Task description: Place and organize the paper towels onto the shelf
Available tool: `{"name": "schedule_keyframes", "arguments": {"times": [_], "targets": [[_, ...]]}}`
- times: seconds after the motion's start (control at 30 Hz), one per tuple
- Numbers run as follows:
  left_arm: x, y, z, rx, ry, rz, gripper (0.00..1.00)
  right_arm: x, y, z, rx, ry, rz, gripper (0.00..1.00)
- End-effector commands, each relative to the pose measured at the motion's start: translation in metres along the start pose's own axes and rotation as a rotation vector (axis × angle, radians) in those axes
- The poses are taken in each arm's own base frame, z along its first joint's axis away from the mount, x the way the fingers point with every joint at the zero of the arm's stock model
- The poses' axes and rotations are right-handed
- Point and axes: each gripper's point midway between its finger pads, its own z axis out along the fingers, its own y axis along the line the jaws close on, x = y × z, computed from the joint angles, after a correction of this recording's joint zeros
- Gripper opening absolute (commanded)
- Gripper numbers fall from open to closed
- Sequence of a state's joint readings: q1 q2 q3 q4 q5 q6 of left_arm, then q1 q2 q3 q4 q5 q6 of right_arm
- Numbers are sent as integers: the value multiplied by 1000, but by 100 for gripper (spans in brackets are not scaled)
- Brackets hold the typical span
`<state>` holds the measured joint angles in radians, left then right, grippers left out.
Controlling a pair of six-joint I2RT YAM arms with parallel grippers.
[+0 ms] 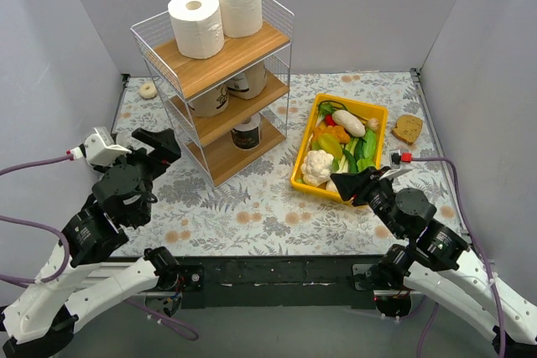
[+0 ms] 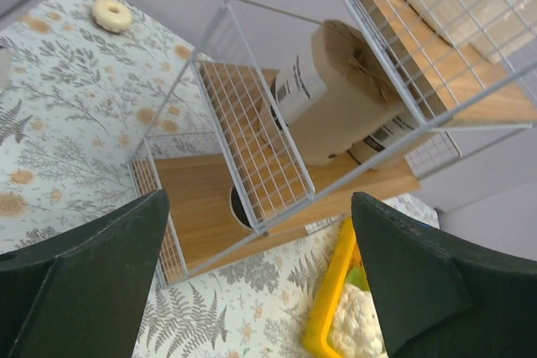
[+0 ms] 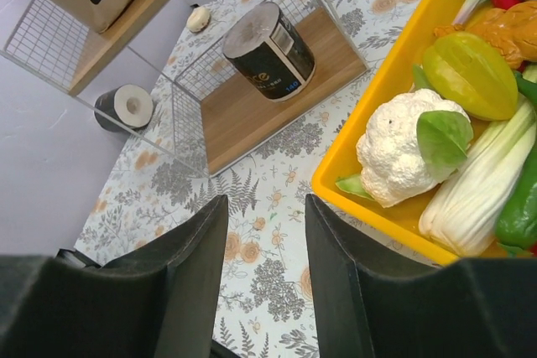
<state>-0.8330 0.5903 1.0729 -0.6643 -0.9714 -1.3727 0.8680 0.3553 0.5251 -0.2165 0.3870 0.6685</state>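
The shelf (image 1: 243, 52) stands at the back left. Two white rolls (image 1: 195, 23) (image 1: 237, 3) stand on its top board. Two tan rolls (image 1: 214, 100) (image 1: 249, 81) sit on the middle board, and one shows in the left wrist view (image 2: 336, 94). One black roll (image 1: 246, 133) stands on the bottom board and also shows in the right wrist view (image 3: 268, 52). A second black roll (image 3: 123, 106) lies on the table beyond the shelf. It is hidden in the top view. My left gripper (image 1: 159, 144) (image 2: 260, 291) is open and empty, left of the shelf. My right gripper (image 1: 352, 182) (image 3: 264, 232) is open and empty over the table.
A yellow bin (image 1: 302, 169) (image 3: 377, 90) of vegetables sits right of the shelf, close to my right gripper. A slice of bread (image 1: 408, 128) lies at the far right. A small beige ring (image 1: 148, 89) (image 2: 112, 14) lies left of the shelf. Grey walls enclose three sides.
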Motion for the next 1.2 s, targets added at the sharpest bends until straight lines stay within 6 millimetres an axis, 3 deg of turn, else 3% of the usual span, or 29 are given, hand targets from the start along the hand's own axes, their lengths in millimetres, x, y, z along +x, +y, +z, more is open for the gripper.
{"name": "schedule_keyframes", "arguments": {"times": [0.0,0.3,0.67,0.97,1.07,1.1,1.17], "targets": [[-27,10,1,-91,-96,7,90,-12,-1,-8,10,-34,-13,49],[-33,9,8,-155,-130,50,90,-17,-4,-16,15,-53,-4,49],[-18,25,14,-257,-140,122,90,-20,-9,-21,32,-68,-10,49],[5,57,26,-397,-105,211,89,-22,-13,-22,48,-75,-25,49],[12,76,39,-470,-83,256,89,-24,-13,-23,51,-77,-34,48],[23,77,48,-456,-48,251,89,-24,-13,-23,52,-76,-39,48],[19,101,62,-536,-47,254,89,-27,-12,-26,51,-77,-40,48]]}}
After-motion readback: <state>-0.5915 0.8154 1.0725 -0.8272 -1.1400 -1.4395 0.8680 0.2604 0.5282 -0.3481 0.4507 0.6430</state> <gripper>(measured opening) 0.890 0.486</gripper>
